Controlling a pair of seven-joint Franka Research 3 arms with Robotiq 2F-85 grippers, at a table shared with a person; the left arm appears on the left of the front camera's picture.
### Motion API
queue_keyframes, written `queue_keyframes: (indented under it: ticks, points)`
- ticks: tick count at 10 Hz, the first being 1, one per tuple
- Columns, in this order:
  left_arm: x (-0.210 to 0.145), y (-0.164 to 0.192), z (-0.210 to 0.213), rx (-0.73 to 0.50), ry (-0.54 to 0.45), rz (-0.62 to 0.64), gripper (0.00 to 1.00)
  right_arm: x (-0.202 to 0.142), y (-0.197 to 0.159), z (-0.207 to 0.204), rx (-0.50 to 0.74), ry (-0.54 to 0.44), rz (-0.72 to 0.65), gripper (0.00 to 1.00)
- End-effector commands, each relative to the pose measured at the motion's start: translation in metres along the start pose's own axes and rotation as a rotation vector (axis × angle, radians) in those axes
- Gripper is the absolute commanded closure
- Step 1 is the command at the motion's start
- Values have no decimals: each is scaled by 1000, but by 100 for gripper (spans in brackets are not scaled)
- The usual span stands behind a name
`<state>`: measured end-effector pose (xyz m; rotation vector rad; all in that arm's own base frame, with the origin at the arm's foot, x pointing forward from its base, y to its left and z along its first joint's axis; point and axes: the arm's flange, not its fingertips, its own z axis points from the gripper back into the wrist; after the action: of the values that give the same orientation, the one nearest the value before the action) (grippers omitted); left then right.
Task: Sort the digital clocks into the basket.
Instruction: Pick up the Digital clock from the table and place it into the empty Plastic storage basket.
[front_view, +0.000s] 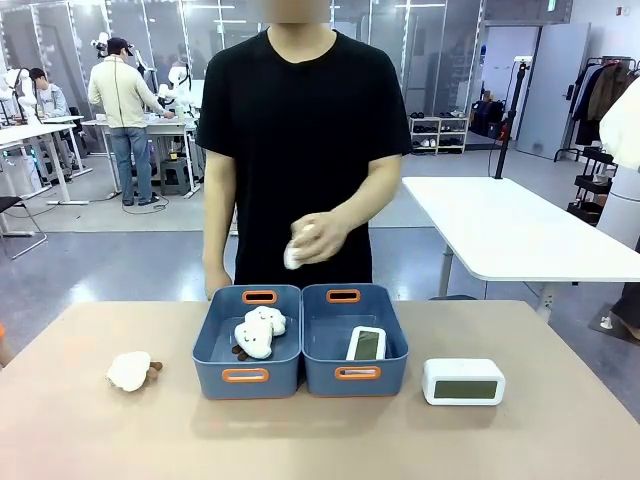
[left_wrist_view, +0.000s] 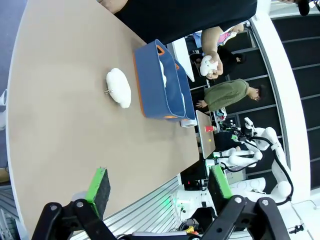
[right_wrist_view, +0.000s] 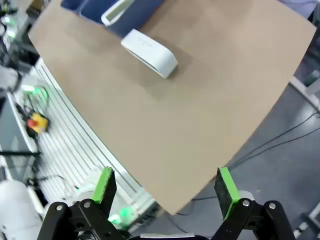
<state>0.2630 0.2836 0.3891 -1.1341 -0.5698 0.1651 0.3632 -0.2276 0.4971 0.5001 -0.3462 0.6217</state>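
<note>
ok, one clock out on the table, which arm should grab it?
Right. The loose clock sits on the robot's right, beside the basket holding the slim clock. The right gripper is open with it ahead; from the left gripper the other basket lies in the way.

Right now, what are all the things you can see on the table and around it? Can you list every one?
Table: one, tan, between the robot and the person.
Baskets: two, blue-grey with orange handles, side by side mid-table; left basket, right basket.
Clocks: two, white; slim clock in the right basket, bigger clock on the table to its right.
Cloud toys: four, it seems, white; two in the left basket, one on the table left of the baskets, one in the person's hand.
Person's hand: one, above the baskets, holding a toy.
Left jaws: black, green pads, open, empty.
Right jaws: black, green pads, open, empty.
</note>
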Motion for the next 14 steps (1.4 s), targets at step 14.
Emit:
queue_keyframes:
  ticks: [14]
  points:
    - [-5,-4,1,-9,8,-5,0,136,167,-169,161,97,599,0]
